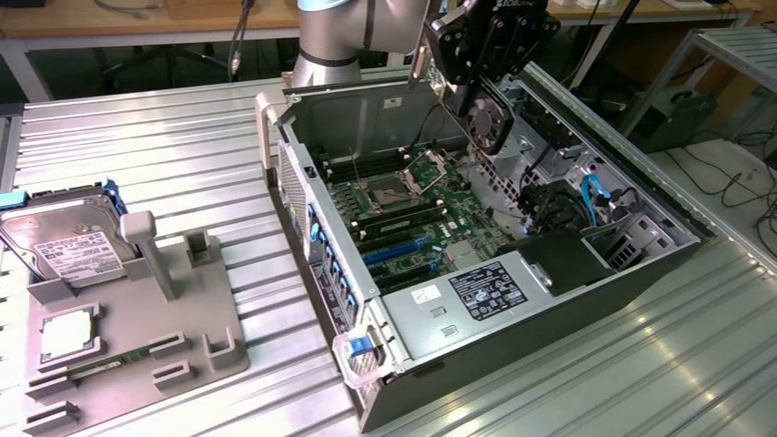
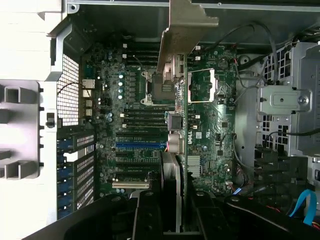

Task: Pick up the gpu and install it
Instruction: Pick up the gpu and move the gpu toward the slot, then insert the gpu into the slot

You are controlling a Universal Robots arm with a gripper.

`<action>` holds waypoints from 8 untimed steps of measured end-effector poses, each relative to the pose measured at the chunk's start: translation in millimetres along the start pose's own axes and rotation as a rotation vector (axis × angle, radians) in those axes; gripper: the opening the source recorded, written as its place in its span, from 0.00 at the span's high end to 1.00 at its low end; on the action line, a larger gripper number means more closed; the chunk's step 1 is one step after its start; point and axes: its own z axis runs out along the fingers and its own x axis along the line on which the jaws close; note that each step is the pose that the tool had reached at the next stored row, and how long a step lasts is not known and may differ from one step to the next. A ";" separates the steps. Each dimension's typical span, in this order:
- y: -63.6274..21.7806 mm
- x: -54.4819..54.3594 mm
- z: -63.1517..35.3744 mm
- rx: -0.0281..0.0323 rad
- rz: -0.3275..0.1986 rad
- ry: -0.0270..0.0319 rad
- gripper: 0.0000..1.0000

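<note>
Grey plastic parts tray [image 1: 200, 309] sits closest on the ribbed metal table [image 1: 146, 137], a silver hard drive with a white label [image 1: 67, 241] propped in it. Beyond it the open black computer tower [image 1: 534, 355] lies on its side, so the green motherboard [image 1: 413, 214] faces up within reach. Over the board hangs the black gripper [image 1: 483, 86], clenched on the gpu [image 1: 489, 123], a thin black card with a round fan and a silver metal bracket [image 2: 186, 30] at one end. From the wrist it shows edge-on between the black fingers [image 2: 150, 220], presumably so its lower edge can meet a slot. To my eye it is above the board, not seated.
</note>
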 end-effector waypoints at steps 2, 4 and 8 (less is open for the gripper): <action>0.0 0.0 0.0 0.0000 0.000 0.0000 0.72; 0.0 0.0 0.0 0.0000 0.000 0.0000 0.72; 0.0 0.0 0.0 -0.0001 -0.004 0.0002 0.72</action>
